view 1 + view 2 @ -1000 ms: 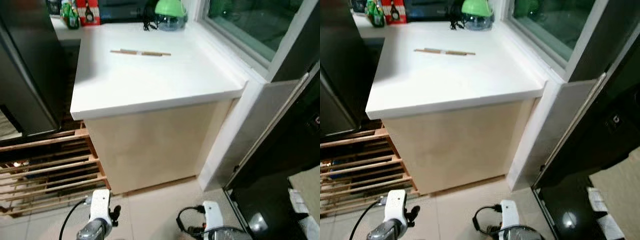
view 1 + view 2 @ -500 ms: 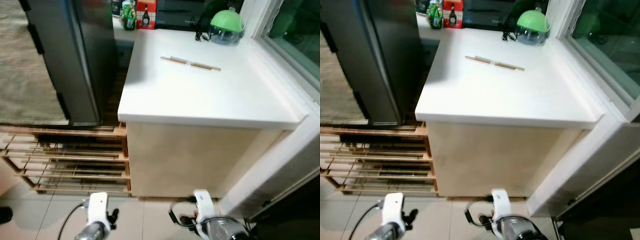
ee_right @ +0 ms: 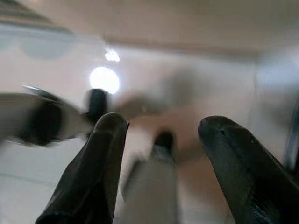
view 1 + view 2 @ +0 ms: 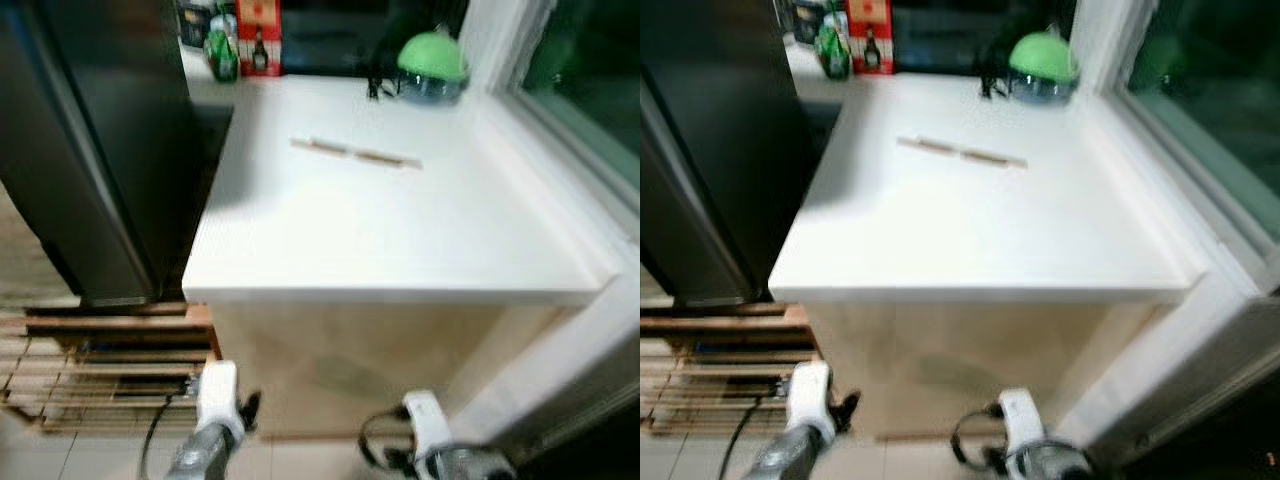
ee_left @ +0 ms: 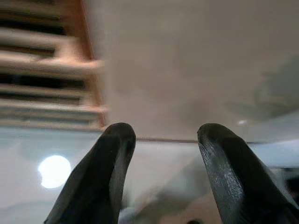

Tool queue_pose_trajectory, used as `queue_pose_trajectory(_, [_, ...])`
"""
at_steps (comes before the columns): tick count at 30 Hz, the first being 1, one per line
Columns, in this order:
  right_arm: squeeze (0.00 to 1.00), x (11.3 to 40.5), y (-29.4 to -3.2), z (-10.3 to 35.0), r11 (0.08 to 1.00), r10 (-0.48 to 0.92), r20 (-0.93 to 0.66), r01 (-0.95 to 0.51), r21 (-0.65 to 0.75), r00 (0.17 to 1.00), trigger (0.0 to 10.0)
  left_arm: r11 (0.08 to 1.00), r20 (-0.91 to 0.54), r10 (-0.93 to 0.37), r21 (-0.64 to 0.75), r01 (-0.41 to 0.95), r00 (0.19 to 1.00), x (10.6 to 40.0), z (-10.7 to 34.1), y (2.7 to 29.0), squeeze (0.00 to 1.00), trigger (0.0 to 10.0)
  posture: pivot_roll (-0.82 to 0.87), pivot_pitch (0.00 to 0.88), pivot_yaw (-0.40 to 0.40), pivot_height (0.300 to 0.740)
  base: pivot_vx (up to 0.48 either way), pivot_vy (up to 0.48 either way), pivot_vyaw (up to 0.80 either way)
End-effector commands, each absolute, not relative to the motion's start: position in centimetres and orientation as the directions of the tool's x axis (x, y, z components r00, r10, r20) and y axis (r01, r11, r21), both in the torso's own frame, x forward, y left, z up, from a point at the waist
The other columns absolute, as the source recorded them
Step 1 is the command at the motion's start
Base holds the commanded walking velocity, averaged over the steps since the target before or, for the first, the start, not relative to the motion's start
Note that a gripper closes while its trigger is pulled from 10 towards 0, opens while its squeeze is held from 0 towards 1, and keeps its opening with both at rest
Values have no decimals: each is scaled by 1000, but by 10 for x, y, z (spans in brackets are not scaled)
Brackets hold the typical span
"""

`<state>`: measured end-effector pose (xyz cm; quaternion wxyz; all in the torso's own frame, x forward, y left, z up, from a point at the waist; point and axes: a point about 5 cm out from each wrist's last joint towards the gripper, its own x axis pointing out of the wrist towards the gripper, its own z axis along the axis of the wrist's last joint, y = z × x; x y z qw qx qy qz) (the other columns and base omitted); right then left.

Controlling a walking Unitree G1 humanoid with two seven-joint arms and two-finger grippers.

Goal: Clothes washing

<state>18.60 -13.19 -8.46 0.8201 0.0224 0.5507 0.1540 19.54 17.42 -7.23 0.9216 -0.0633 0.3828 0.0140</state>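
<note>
- Your left gripper (image 5: 161, 175) and right gripper (image 3: 161, 175) are hanging low, fingers spread, grasping nothing.
- You are facing a white counter (image 4: 400, 230); two sticks (image 4: 355, 152) lie far on it.
- I cannot make out any clothes.

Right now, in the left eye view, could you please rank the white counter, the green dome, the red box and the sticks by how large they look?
1. Counter, by far the largest.
2. Sticks, longest but thin.
3. Green dome.
4. Red box, partly cut off at the top.
Dome and box sit farther back, so their true sizes are unsure.
</note>
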Motion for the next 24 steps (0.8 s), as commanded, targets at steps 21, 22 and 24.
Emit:
queue_pose_trajectory(21, [0, 191, -123, -81, 934, 304, -887, -292, 206, 348, 10000, 989, -737, -7, -104, -104, 676, 186, -78, 180, 0, 10000, 90, 0, -61, 740, 0, 0, 0])
queue_pose_trajectory(22, [0, 191, -123, -81, 934, 304, -887, -292, 206, 348, 10000, 989, -737, -7, -104, -104, 676, 186, -78, 180, 0, 10000, 90, 0, -61, 740, 0, 0, 0])
queue_pose_trajectory(24, [0, 191, -123, -81, 934, 304, -887, -292, 206, 348, 10000, 989, -737, -7, -104, -104, 676, 186, -78, 180, 0, 10000, 90, 0, -61, 740, 0, 0, 0])
